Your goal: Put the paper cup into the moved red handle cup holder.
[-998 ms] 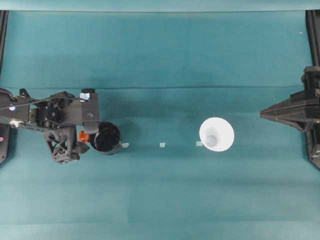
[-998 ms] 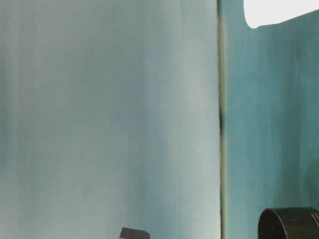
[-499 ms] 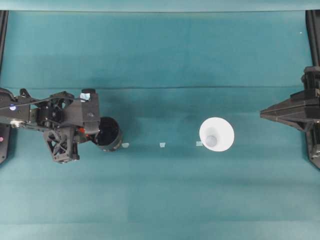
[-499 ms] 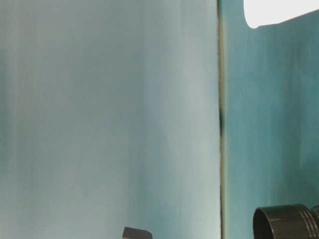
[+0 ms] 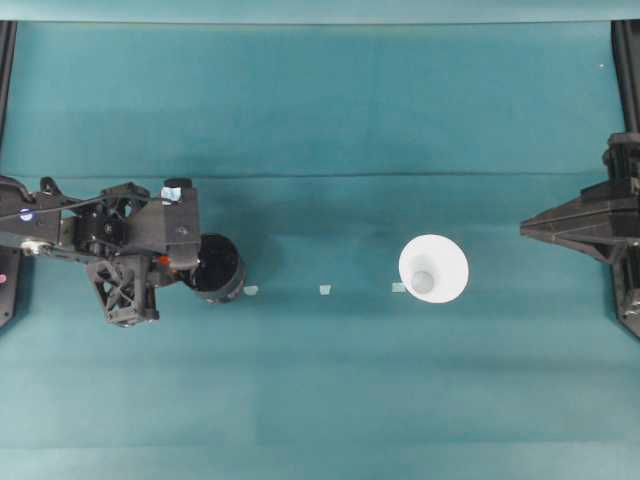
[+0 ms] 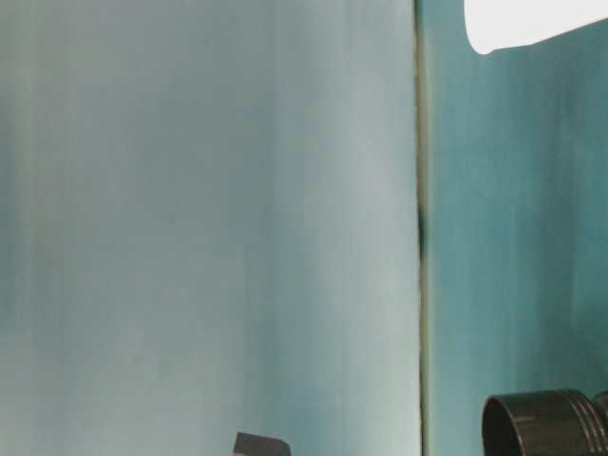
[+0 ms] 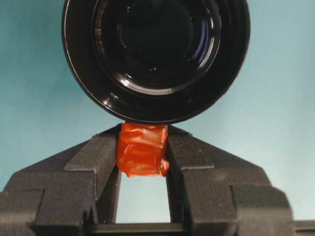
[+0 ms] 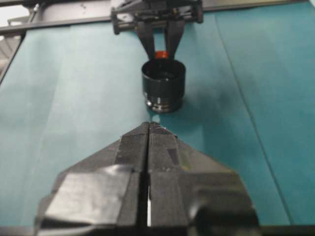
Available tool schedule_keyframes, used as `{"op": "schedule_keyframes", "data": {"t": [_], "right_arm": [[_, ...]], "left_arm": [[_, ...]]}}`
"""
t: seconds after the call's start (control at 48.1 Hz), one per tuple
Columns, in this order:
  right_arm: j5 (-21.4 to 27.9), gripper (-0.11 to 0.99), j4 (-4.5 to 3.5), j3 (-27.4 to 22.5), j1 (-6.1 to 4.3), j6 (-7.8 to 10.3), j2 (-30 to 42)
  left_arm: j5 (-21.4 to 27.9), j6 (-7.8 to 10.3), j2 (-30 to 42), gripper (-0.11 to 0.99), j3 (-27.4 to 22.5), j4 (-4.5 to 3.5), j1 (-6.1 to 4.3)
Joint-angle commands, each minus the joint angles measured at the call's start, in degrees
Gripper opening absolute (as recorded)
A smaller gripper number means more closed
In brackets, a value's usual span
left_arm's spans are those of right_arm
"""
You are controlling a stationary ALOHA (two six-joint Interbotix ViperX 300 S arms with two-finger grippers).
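The left gripper's two black fingers are clamped on the small red-orange handle tab that juts from the round, glossy black cup holder; both inner faces press flat against the tab's sides. In the overhead view that holder sits at the left of the teal-covered desk, with the left gripper at its left side and the arm stretching off to the left edge.

The right gripper has its fingers pressed together with nothing between them. It hangs at the far right edge, pointing toward the middle.

Between the two there is plenty of open cloth. The plain white paper cup stands alone right of centre, well apart from both grippers and from the holder, its wide white rim ringing a small greyish base circle. Three small pale tape marks lie in a row on the cloth between holder and cup. The near and far bands of the desk are free, bounded by black rails at the sides.

The holder is upright, its mouth open upward, with a ridged band near its foot. The table-level view catches a dark rim of it and a slice of the white cup.

Against a second ago, the holder has shifted slightly toward the far side and the handle tab is now mostly hidden under the gripper; the white cup and right arm have not moved.
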Motion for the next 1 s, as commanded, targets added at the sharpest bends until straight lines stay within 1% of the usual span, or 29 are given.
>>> {"op": "schedule_keyframes", "data": {"t": [0.0,0.083,0.145,0.166,0.187,0.208,0.249,0.27,0.374,0.395,0.561,0.769,0.79,0.852,0.977], "right_arm": [[-0.26,-0.11,0.0,-1.41,-0.09,0.62,0.44],[-0.26,-0.11,0.0,-1.49,-0.09,0.62,0.44],[-0.35,-0.11,0.0,-1.49,-0.09,0.62,0.44],[-0.26,-0.11,0.0,-1.49,-0.09,0.53,0.44],[-0.35,-0.11,0.0,-1.49,-0.09,0.62,0.44],[-0.26,-0.11,0.0,-1.41,-0.09,0.62,0.44],[-0.26,-0.11,0.0,-1.49,-0.09,0.62,0.44],[-0.35,-0.11,0.0,-1.41,-0.09,0.62,0.44],[-0.62,-0.11,0.0,-1.49,-0.09,0.53,0.26],[-0.7,-0.11,0.0,-1.49,-0.09,0.53,0.18],[-0.7,-0.11,0.09,-1.67,-0.09,0.7,-0.26],[-0.18,-0.11,0.0,-1.67,-0.09,1.32,-0.7],[-0.18,-0.11,0.09,-1.67,-0.09,1.32,-0.79],[-0.09,-0.11,0.09,-1.67,-0.09,1.32,-0.7],[-0.09,-0.11,0.0,-1.67,-0.09,1.32,-0.7]], "left_arm": [[0.0,0.18,-1.49,0.28,-2.37,0.18,0.0],[1.23,0.35,-2.64,0.28,-4.66,0.18,0.0],[3.43,0.44,-3.34,0.28,-6.94,0.35,0.0],[4.39,0.53,-3.52,0.28,-7.73,0.26,-0.09],[5.45,0.7,-3.6,0.28,-8.53,0.35,-0.09],[6.94,1.05,-3.69,0.28,-9.67,0.26,-0.26],[8.96,1.41,-3.78,0.28,-11.16,0.35,-0.26],[10.11,1.58,-3.87,0.28,-11.87,0.26,-0.26],[13.18,2.55,-3.52,0.28,-15.12,0.35,-0.26],[13.45,2.64,-3.52,0.28,-15.73,0.26,-0.26],[14.15,2.99,-1.76,0.28,-19.07,0.35,-0.26],[14.24,3.08,1.41,0.28,-22.76,0.26,-1.14],[14.24,3.08,1.85,0.28,-23.03,0.35,-1.05],[14.24,3.08,3.52,0.28,-24.26,0.26,-1.05],[14.24,3.08,6.86,0.28,-26.63,0.35,-1.14]]}}
